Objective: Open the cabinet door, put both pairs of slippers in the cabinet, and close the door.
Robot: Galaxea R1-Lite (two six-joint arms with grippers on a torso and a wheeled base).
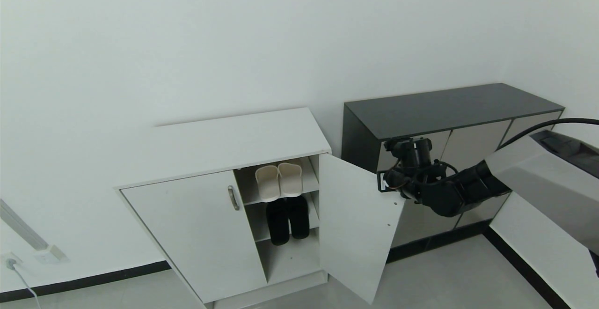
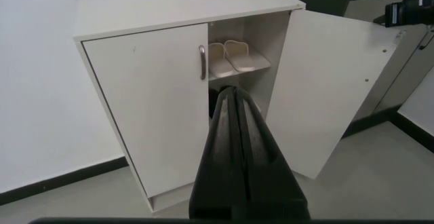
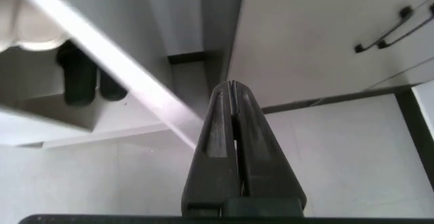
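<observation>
Right claw [image 3: 232, 87]: closed tight, at outer edge of open cabinet door [image 1: 358, 220]. Left claw [image 2: 234, 96]: closed, facing white cabinet [image 1: 234, 140]. Beige slippers [image 1: 280, 181]: upper shelf [image 1: 310, 182]. Black slippers [image 1: 287, 219]: shelf below [image 1: 313, 223]. Left door [image 1: 187, 234]: shut

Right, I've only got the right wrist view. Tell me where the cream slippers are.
Observer: The cream slippers sit side by side on the top shelf of the white cabinet, directly above the black slippers.
Operator: Now give me the other door.
Observer: The left door is shut; just the right door stands open.
Operator: And report the left pincer.
Observer: The left pincer is shut, held out in front of the cabinet, apart from it.
</observation>
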